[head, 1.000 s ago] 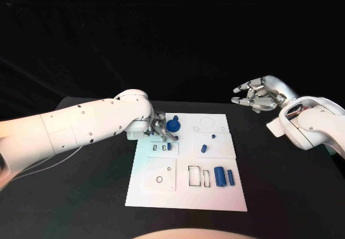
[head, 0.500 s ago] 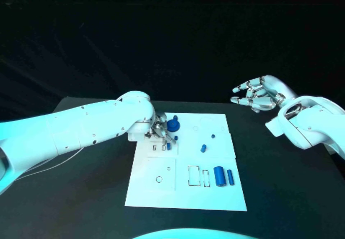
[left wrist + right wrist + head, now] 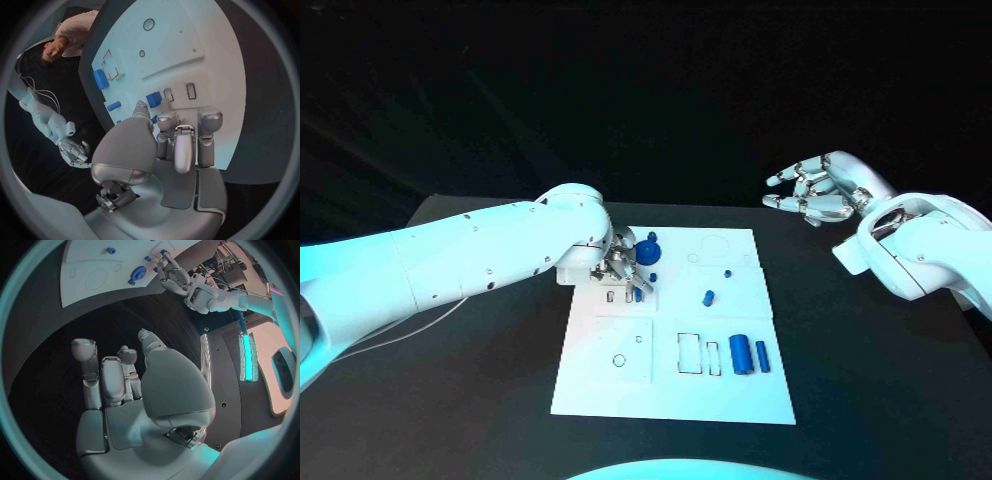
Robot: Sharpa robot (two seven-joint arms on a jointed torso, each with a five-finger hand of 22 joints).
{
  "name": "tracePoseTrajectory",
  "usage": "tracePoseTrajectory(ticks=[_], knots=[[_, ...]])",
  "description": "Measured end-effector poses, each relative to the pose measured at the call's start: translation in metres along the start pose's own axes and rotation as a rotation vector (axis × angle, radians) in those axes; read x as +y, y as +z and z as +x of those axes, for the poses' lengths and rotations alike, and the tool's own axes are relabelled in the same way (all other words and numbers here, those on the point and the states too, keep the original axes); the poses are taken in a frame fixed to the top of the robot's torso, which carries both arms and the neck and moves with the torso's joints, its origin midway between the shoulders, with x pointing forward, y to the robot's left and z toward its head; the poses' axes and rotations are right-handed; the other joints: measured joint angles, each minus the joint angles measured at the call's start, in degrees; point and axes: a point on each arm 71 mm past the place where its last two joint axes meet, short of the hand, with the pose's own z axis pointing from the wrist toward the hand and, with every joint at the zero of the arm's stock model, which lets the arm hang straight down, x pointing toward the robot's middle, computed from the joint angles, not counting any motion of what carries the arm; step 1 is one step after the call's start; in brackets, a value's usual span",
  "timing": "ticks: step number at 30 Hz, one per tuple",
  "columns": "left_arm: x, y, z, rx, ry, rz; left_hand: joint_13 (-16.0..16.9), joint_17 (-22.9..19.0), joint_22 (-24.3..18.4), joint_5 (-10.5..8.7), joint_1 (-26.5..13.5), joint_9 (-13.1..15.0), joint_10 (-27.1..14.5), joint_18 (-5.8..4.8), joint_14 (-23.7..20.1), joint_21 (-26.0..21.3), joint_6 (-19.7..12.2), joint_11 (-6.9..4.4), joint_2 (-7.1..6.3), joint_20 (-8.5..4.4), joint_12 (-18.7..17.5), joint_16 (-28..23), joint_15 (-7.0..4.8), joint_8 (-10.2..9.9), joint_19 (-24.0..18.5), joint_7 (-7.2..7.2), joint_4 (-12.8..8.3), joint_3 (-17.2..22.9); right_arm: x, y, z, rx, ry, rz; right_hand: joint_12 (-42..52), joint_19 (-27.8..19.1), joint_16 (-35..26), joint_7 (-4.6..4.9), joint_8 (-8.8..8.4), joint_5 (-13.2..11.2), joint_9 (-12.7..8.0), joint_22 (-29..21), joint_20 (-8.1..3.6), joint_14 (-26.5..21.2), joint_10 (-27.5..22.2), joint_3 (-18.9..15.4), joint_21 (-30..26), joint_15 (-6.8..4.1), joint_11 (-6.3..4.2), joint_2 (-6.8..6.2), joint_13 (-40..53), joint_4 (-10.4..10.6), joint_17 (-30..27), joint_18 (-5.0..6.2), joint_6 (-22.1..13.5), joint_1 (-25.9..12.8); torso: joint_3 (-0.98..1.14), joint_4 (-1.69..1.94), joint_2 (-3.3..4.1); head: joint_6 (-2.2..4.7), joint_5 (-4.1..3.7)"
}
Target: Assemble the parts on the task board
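Parts of blue plastic lie scattered on the white task board (image 3: 678, 390), which sits flat in the middle of the black worktop (image 3: 877, 380). Taking the board as the landmark: a round knobbed part (image 3: 651, 248) stands at its far left corner, a small block (image 3: 638, 294) lies just nearer than that beside two small slots, a short peg (image 3: 708, 296) rests near the middle, and two cylinders (image 3: 749, 354) lie side by side toward the near right, their long axes running from near edge to far edge.

The left hand (image 3: 620, 266) hovers low over the board's far left quarter, fingers (image 3: 209, 120) pointing down toward the small block and the slots. In the left wrist view the fingers are slightly curled and close together, with the block (image 3: 154, 99) just beyond their tips; I cannot tell whether they pinch anything or touch the surface.

The right hand (image 3: 816, 190) is raised well off the board's far right corner, above the worktop, fingers loosely curled and apart, holding nothing.

The coming move likely turns on the small block lying just ahead of the left fingertips; the left hand is much the nearer, and a short reach forward and down should meet it.
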Motion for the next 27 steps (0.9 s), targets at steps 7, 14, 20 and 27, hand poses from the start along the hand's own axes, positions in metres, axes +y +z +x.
tracePoseTrajectory(ticks=[7,14,20,27], knots=[[0.0001,-0.0002,0.0010,0.011,-0.009,0.005,-0.02,0.00,-0.06,0.00,0.96,0.46,0.00,-0.01,0.00,-0.01,0.00,0.00,0.96,-0.20,0.00,0.00,0.00,0.20,-0.21,0.00,-0.07,0.46,-0.0003,0.0007,0.0003,0.000,-0.001,0.001,0.00,0.00,0.00,-0.01,0.00,0.00,0.00,0.00,0.00,0.00,-0.15,0.00,0.00,0.00,-0.15,0.00,0.00,0.00,0.00,0.00,-0.01,0.00,-0.01,0.02,0.03,0.07,-0.05],[0.0003,-0.0006,0.0021,0.024,-0.027,0.012,-2.71,-0.01,-0.63,0.00,4.53,1.35,-1.94,0.00,0.00,-0.04,-0.72,0.10,2.07,-0.01,-2.78,-0.31,0.00,0.21,-1.03,-0.11,-0.72,2.17,-0.0005,0.0016,0.0014,0.002,-0.002,0.001,0.00,0.00,0.00,-0.03,0.00,0.22,0.00,-0.22,0.00,0.00,-0.14,0.00,-0.60,0.00,-0.15,0.00,0.05,0.00,-0.20,0.00,-0.03,0.00,-0.02,0.04,0.07,-0.16,-0.01],[-0.0001,-0.0008,0.0031,0.038,-0.045,0.021,-3.58,-0.01,-0.64,0.00,7.30,1.88,-1.94,0.00,0.00,-0.04,-0.72,0.10,3.08,0.00,-3.64,-0.34,0.00,0.14,-1.43,-0.11,-0.97,3.84,-0.0011,0.0021,0.0013,0.001,-0.005,0.002,0.00,0.00,0.00,0.12,0.00,0.22,0.00,-0.23,0.00,0.00,-0.14,0.00,-0.60,0.00,-0.14,0.00,0.05,0.00,-0.21,0.00,0.12,0.00,-0.02,0.05,0.08,-0.34,0.02],[0.0003,-0.0009,0.0029,0.047,-0.061,0.025,-3.89,-0.02,-0.63,-0.06,10.23,2.25,-2.15,0.01,0.00,-0.04,-1.14,-0.10,3.59,0.00,-3.99,-0.34,0.00,-0.33,-1.43,-0.10,-1.13,6.41,-0.0015,0.0019,0.0011,0.001,-0.007,0.003,0.00,0.00,-0.23,0.12,0.18,1.42,0.01,-0.23,0.00,0.00,-0.14,0.07,-0.60,0.00,-0.14,0.00,0.05,0.26,-0.21,0.00,0.12,0.00,-0.01,0.05,0.08,-0.46,-0.03]])
